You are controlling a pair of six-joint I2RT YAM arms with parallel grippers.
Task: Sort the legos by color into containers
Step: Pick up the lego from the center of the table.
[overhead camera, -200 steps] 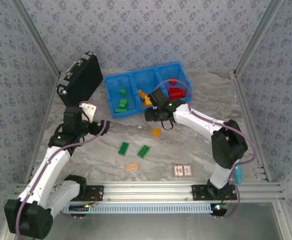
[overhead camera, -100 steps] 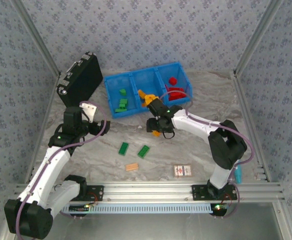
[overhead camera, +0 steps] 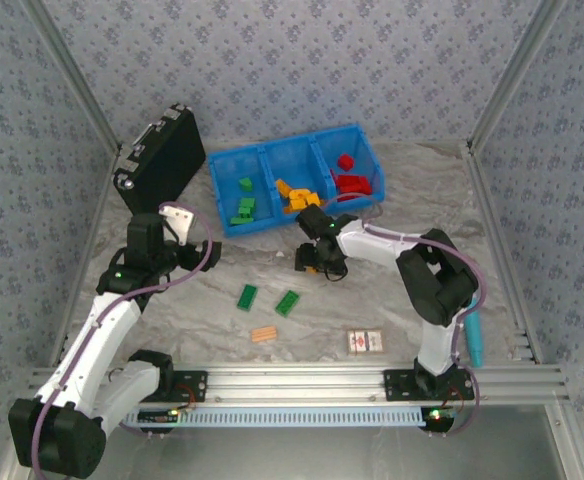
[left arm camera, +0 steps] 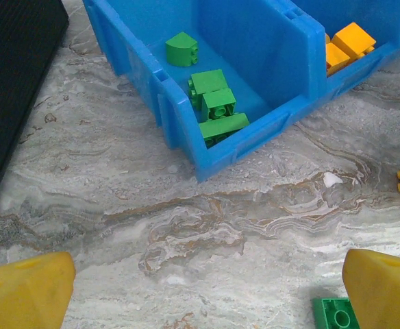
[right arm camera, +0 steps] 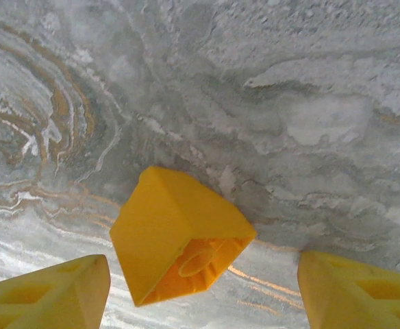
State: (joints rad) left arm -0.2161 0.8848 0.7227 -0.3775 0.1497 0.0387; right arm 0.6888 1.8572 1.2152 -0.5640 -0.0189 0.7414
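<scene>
Loose on the table (overhead camera: 372,300) lie two green bricks (overhead camera: 247,296) (overhead camera: 288,302), one yellow brick (right arm camera: 166,219), one tan piece (overhead camera: 263,334), one card (overhead camera: 364,341)

Your left arm (overhead camera: 102,320) rises from the near-left base and leans forward. The left gripper (overhead camera: 198,251) faces ahead, its yellow fingers (left arm camera: 22,288) spread fully apart. Your right arm (overhead camera: 437,285) folds sharply at the elbow and reaches left. The right gripper (overhead camera: 315,262) points downward, jaws parted, gripping nothing.
</scene>
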